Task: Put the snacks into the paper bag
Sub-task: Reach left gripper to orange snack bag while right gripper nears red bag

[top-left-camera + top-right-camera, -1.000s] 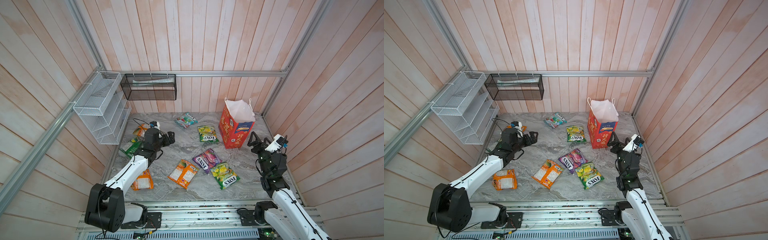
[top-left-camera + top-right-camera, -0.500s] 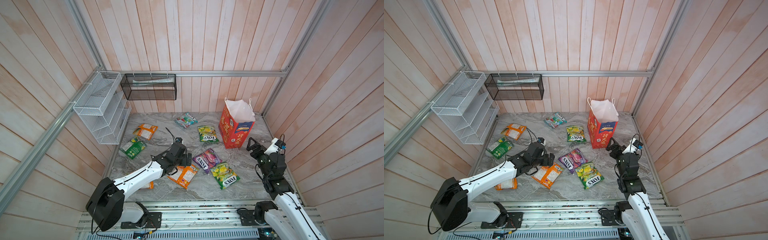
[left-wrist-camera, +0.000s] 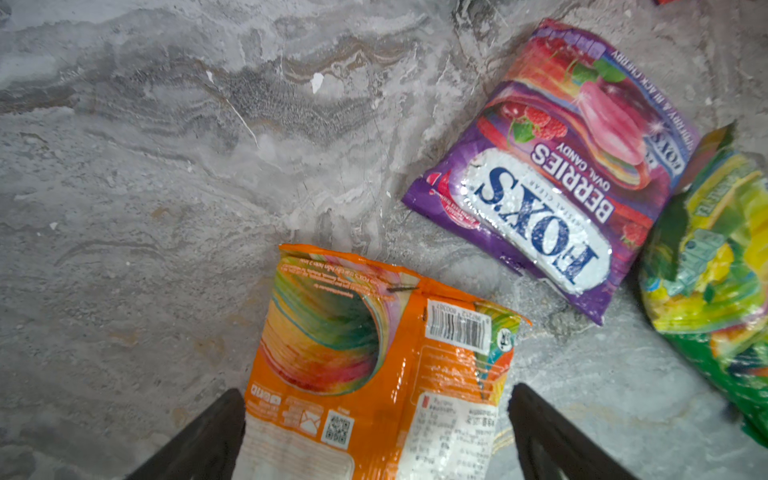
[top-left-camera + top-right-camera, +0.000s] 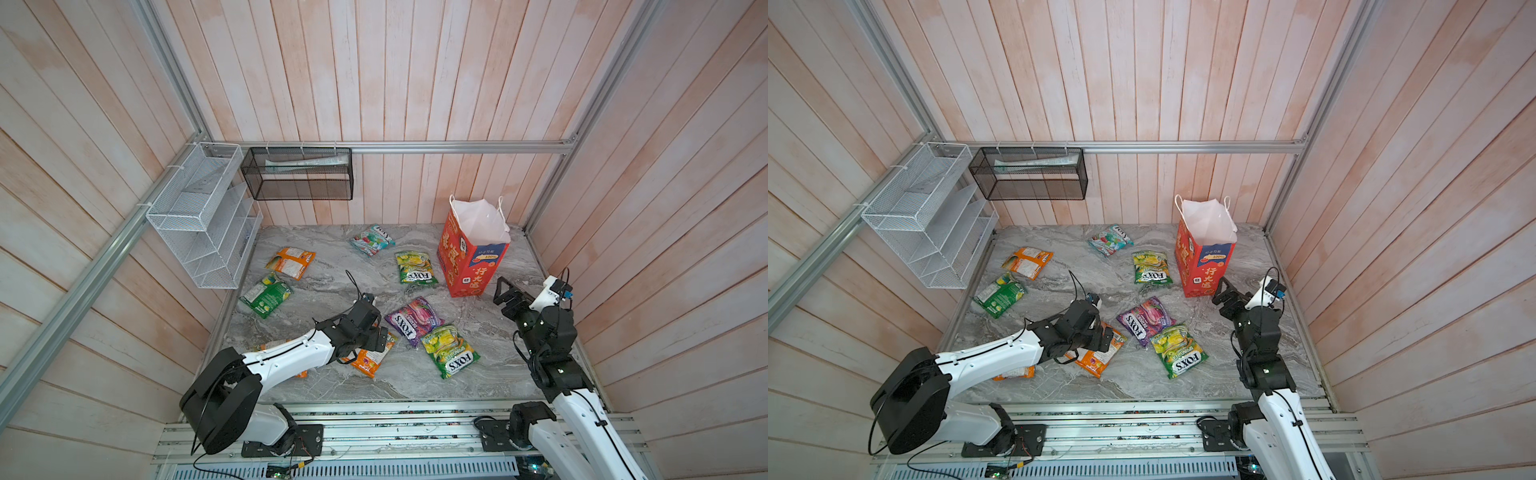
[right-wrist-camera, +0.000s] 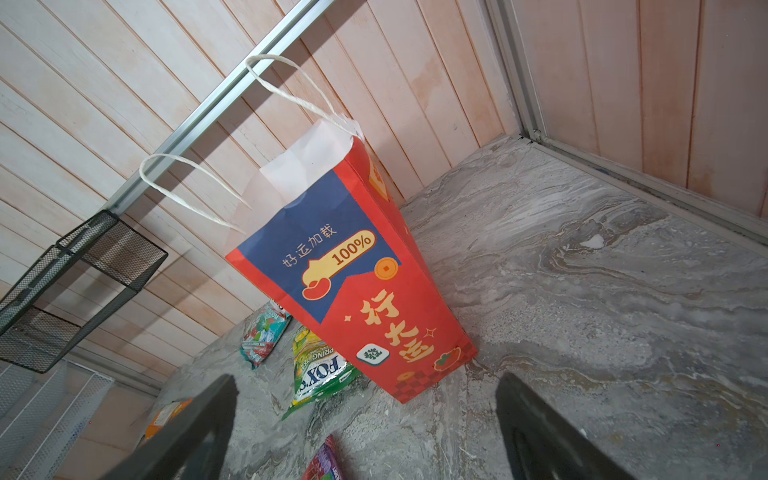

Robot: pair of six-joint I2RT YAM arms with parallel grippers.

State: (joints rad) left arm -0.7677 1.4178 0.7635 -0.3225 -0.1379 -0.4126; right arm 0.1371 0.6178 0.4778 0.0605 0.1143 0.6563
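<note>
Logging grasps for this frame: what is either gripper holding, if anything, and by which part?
Nothing is held. The left gripper, open, straddles one end of the flat orange plastic candy pouch; the right gripper, open, faces the red paper bag.

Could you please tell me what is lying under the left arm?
An orange pouch lies below the open left end effector, partly covered. A second orange pouch peeks out under the forearm, mostly hidden.
</note>
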